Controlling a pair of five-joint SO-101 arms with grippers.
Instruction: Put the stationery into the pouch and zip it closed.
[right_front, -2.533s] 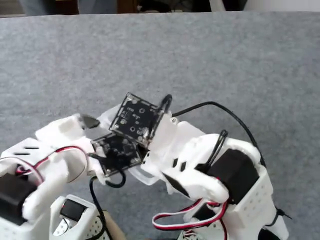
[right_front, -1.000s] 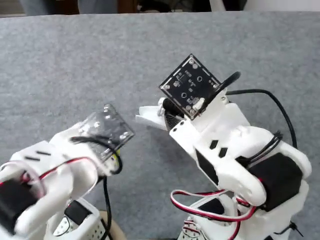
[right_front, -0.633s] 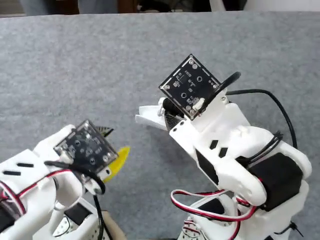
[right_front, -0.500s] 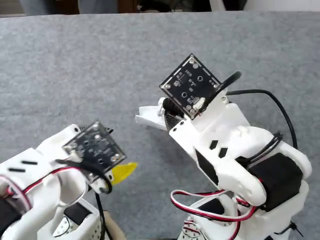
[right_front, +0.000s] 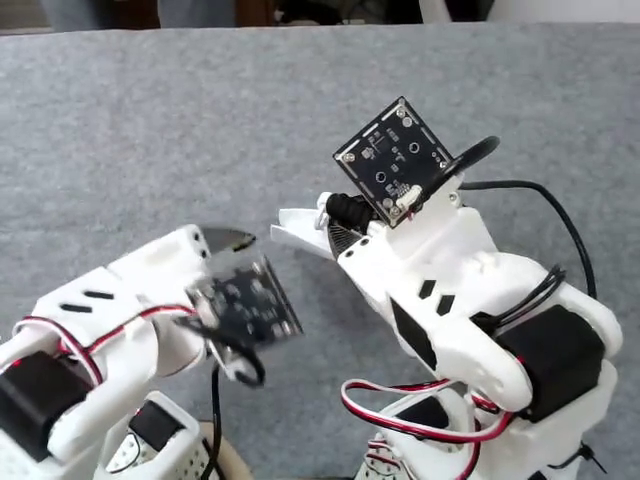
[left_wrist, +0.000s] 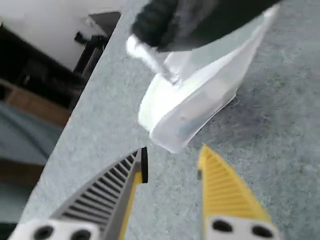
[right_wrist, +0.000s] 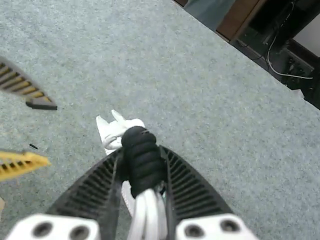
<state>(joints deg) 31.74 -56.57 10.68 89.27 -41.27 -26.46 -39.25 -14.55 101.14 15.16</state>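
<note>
In the right wrist view my right gripper (right_wrist: 141, 150) is shut on a white item with a black ribbed grip (right_wrist: 143, 161); the item's white end (right_wrist: 117, 131) sticks out past the fingertips, just above the grey table. In the high view the right gripper (right_front: 335, 228) holds that white item (right_front: 292, 227) near the table's middle. My left gripper (left_wrist: 174, 157) is open, with one grey ribbed finger (left_wrist: 112, 192) and one yellow finger (left_wrist: 225, 197), and the white item (left_wrist: 192, 107) hangs close beyond their tips without touching. The left gripper (right_front: 228, 240) sits just left of the item.
A grey felt-like cover (right_front: 150, 130) spreads over the whole table. The table's far edge (right_front: 320, 27) runs along the back, with dark furniture and cables (right_wrist: 280, 40) behind it. Both arm bases (right_front: 470, 400) crowd the near edge.
The left arm rolled its wrist and swung its open gripper up and right, close to the white item. The right arm lifted slightly, still shut on the item.
</note>
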